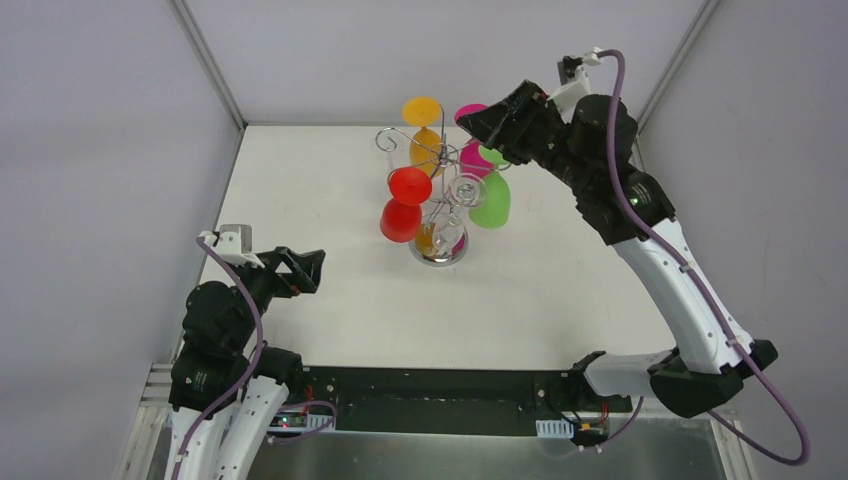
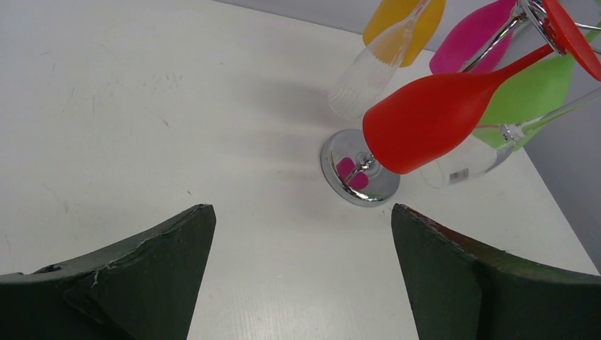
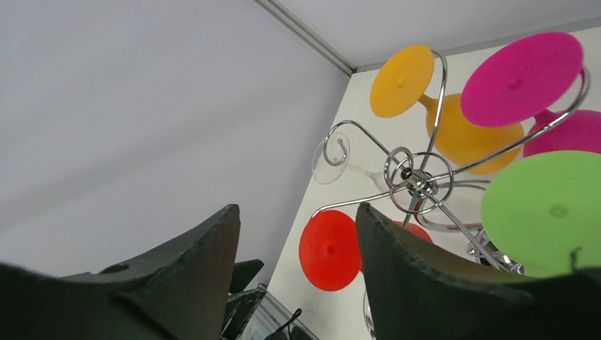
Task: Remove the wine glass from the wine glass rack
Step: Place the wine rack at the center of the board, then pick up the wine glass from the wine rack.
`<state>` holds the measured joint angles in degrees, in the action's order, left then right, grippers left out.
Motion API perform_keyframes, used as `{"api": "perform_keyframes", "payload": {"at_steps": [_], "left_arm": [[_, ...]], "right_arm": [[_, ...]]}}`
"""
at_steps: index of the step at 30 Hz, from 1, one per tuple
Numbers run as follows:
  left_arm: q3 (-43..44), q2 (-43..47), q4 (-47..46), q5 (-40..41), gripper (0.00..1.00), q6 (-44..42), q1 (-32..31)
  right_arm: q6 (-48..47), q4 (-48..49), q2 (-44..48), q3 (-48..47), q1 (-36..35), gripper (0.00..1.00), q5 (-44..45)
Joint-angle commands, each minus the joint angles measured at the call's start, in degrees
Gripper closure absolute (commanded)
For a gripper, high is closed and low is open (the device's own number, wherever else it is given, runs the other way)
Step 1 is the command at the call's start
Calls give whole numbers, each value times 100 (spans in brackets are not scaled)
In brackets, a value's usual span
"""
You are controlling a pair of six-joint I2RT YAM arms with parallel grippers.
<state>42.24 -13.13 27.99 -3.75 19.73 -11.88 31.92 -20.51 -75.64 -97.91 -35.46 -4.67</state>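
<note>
dark fingers (image 3: 177, 283) of the right tool (image 3: 296, 212) fill the bottom of its wrist view, partly apart with nothing between them. in the upper middle of the top view, that tool sits just beside the wine glass rack (image 1: 440, 160), which stands on the table (image 1: 320, 200). the task looks barely begun: the pink glass (image 1: 476, 158), red glass (image 1: 402, 205), orange glass (image 1: 425, 150), green glass (image 1: 490, 205) and clear glass (image 2: 365, 74) all hang bowl-down, showing nothing inside. the left tool (image 1: 295, 270) sits wide open at lower left, well apart.
</note>
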Motion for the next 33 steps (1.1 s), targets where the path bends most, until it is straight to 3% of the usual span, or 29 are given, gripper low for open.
{"api": "perform_keyframes", "payload": {"at_steps": [1, 8, 16, 22, 26, 33], "left_arm": [[7, -86, -83, 115, 1, -87, 81], [5, -205, -91, 97, 1, -128, 81], [235, -785, -75, -749, 1, -71, 81], [612, -1074, -9, -1296, 0, 160, 80], [1333, -1690, 484, -1745, 1, 160, 70], [2357, -2269, 1143, -1719, 0, 9, 70]], "right_arm": [[-455, 3, 638, 301, -16, 34, 234], [-937, -455, 1291, 703, -13, 22, 418], [-1451, -1006, 1928, 1174, -15, 1, 787], [-1354, -1291, 2224, 1569, -18, 1, 725], [-1139, -1382, 2317, 1796, -17, 1, 719], [-859, -1447, 2294, 1957, -12, 1, 519]]}}
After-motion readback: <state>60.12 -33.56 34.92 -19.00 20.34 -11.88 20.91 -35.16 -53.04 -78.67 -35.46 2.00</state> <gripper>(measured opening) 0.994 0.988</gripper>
